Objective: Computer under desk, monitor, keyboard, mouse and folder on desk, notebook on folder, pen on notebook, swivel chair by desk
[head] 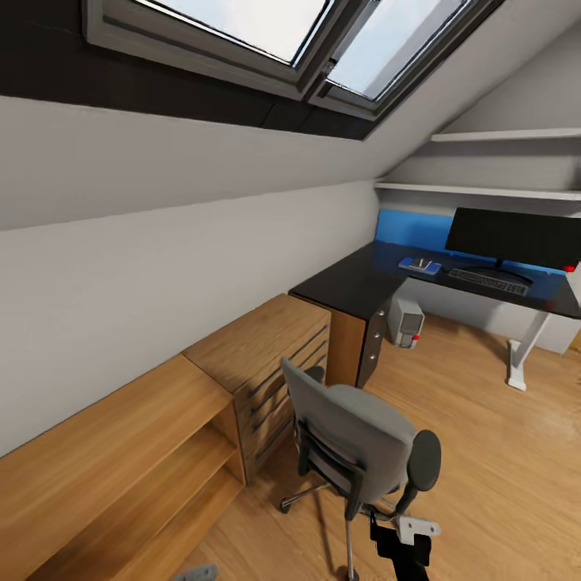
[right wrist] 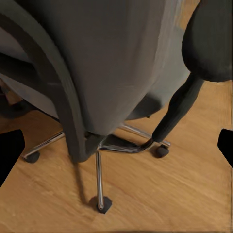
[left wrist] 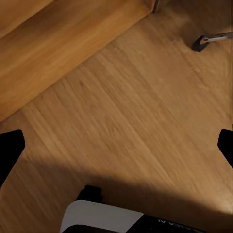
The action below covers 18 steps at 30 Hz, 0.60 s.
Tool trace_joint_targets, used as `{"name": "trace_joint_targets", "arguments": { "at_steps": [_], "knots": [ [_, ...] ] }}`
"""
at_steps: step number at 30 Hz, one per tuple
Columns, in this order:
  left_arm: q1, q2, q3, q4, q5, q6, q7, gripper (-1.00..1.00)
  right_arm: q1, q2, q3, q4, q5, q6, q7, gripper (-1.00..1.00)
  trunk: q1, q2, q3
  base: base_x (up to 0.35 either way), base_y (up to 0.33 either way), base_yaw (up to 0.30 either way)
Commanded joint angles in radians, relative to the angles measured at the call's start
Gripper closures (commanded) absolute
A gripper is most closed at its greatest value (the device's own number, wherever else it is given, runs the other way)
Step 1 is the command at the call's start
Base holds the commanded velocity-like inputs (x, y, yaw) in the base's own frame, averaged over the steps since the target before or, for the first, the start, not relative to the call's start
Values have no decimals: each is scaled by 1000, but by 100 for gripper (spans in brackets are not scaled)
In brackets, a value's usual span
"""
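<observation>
Most done: monitor (head: 514, 235), keyboard (head: 487, 280), folder (head: 420, 265) on tabletop (head: 355, 282) | swivel chair (head: 355, 440) left | my pincers spread, empty

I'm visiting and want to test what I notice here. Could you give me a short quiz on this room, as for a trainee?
1. True or false: the swivel chair stands right at the black desk.
2. Where is the computer? A) on the desk, B) on the floor under the desk, C) on the wooden shelving.
3. What lies directly in front of the monitor?

Key
1. False: it stands apart from the desk, beside the wooden drawers.
2. B.
3. The keyboard; the blue folder lies off to its side.
</observation>
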Motion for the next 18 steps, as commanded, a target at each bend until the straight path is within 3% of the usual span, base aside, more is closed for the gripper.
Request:
{"name": "trace_joint_targets", "arguments": {
  "at_steps": [1, 18],
  "knots": [
    [0, 0, -9, 0, 5, -2, 5, -100, -1, 1, 8, 2, 1, -1, -9, -100, 0, -2, -2, 0, 78, -300],
    [-1, 0, -9, 0, 5, -2, 5, -100, -2, 1, 8, 1, 1, -1, -9, -100, 0, -2, -2, 0, 53, -299]
  ]
}}
